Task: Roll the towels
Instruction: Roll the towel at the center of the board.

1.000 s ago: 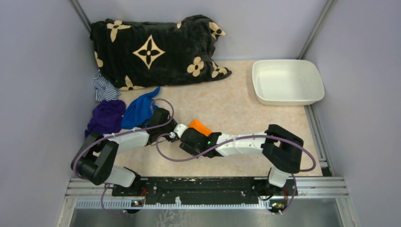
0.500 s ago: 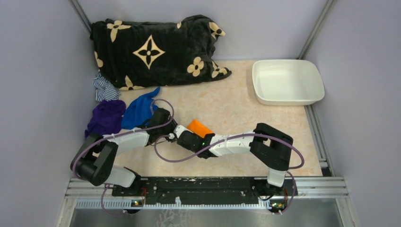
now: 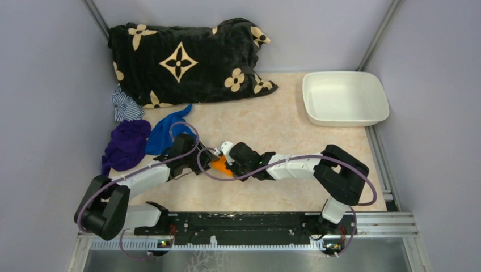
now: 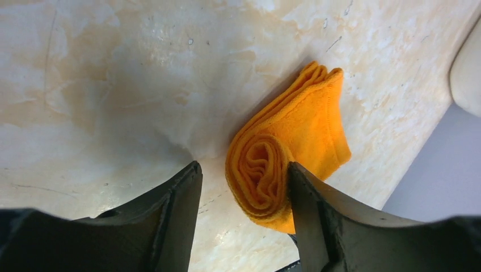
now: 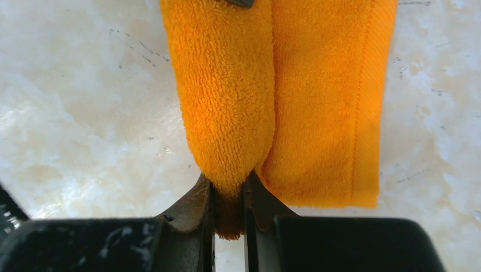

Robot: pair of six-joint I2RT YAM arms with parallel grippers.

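Note:
An orange towel point(image 3: 219, 165) lies partly rolled on the table between my two grippers. In the left wrist view its rolled end point(image 4: 261, 181) faces the camera, with a flat tail beyond it. My left gripper point(image 4: 244, 195) is open, its jaws standing either side of the roll's end; the right jaw touches the roll. My right gripper point(image 5: 228, 195) is shut on the other end of the roll point(image 5: 227, 107), and the flat tail point(image 5: 329, 107) lies beside it. A blue towel point(image 3: 167, 129) and a purple towel point(image 3: 126, 143) lie at the left.
A black floral blanket point(image 3: 181, 59) fills the back left. A striped cloth point(image 3: 125, 105) lies below it by the left wall. A white tub point(image 3: 343, 97) stands at the back right. Purple cables loop over both arms.
The right wrist has turned. The right gripper moved slightly down, the left gripper came in at the roll's left end. The orange towel now shows less, hidden between the grippers.

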